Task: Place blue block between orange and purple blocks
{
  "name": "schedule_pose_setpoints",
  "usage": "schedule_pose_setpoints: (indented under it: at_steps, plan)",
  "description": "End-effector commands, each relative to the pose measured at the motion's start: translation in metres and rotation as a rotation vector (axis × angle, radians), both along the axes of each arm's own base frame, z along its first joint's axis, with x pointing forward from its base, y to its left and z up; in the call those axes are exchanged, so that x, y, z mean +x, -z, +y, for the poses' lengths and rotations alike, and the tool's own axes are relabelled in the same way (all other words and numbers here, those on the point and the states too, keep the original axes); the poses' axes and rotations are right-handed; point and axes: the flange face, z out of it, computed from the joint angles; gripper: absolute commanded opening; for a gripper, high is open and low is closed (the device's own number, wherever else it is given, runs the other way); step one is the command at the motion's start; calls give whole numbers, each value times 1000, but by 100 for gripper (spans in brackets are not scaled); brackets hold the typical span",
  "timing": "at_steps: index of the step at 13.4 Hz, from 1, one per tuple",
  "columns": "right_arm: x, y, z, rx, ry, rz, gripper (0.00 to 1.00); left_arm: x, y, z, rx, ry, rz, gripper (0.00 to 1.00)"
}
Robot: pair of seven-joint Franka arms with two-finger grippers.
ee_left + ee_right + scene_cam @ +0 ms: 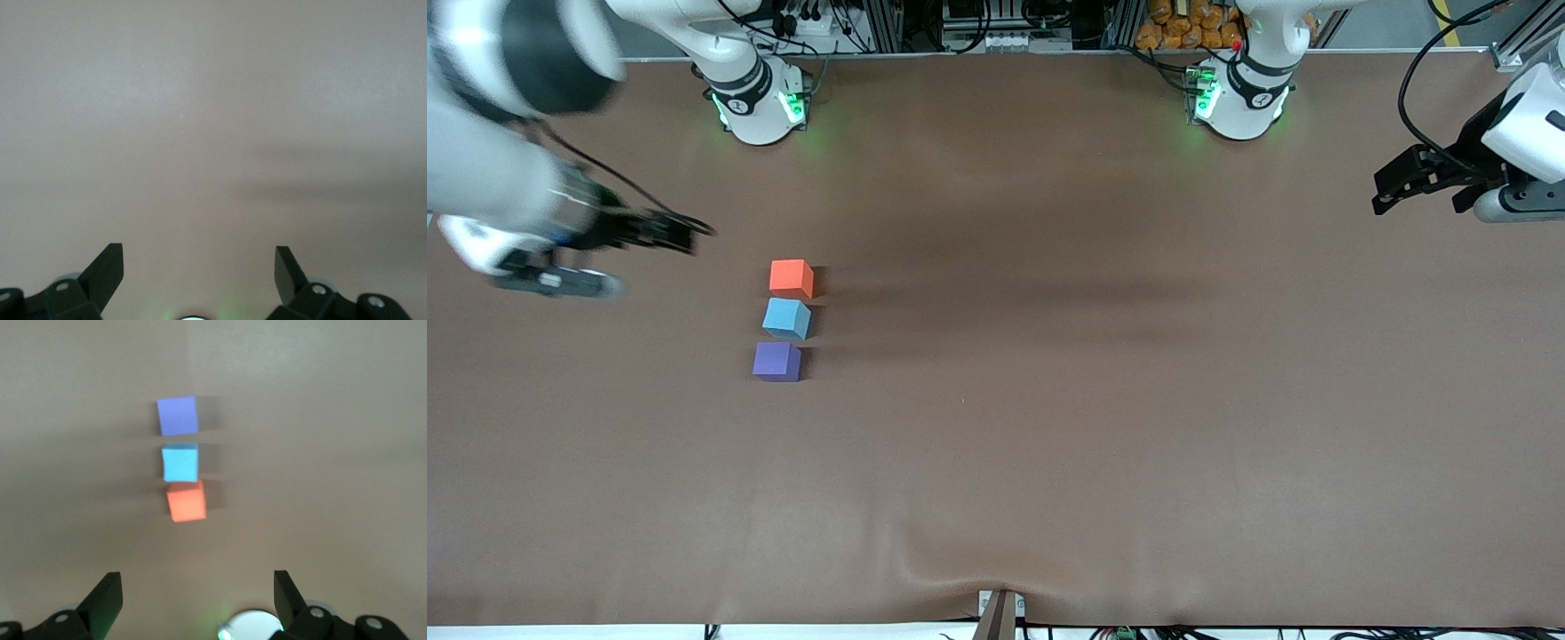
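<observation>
Three small cubes stand in a short row on the brown table, toward the right arm's end. The orange block (791, 277) is farthest from the front camera, the blue block (786, 318) is in the middle, and the purple block (776, 362) is nearest. The right wrist view shows the same row: purple (177, 416), blue (180, 463), orange (186, 503). My right gripper (685, 233) is open and empty in the air, off to the side of the row at the table's end. My left gripper (1392, 188) is open and empty, waiting over the left arm's end of the table.
The brown table cover (1049, 400) has a small wrinkle at its near edge. The two arm bases (758, 102) (1238, 93) stand along the back edge. The left wrist view shows only bare table (213, 133).
</observation>
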Motion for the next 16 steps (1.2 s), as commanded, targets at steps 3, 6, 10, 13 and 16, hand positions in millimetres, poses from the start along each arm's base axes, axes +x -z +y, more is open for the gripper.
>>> schedule_pose_setpoints:
  at_steps: [3, 6, 10, 13, 16]
  plan:
    - [-28, -75, -71, 49, -24, -68, 100, 3, -12, -15, -13, 25, -45, 100]
    - [-51, -99, -64, 39, -5, -101, 100, 3, -6, -18, -22, 28, -28, 100]
    - [-60, -99, -37, 7, 48, -103, 100, -5, -4, -25, -22, -8, -17, 100]
    - [-58, -104, -30, 21, 26, -114, 100, -9, -8, -37, -7, -37, -11, 100]
    - [-57, -105, -28, 21, 23, -118, 100, -10, -17, -32, -7, -47, -14, 100]
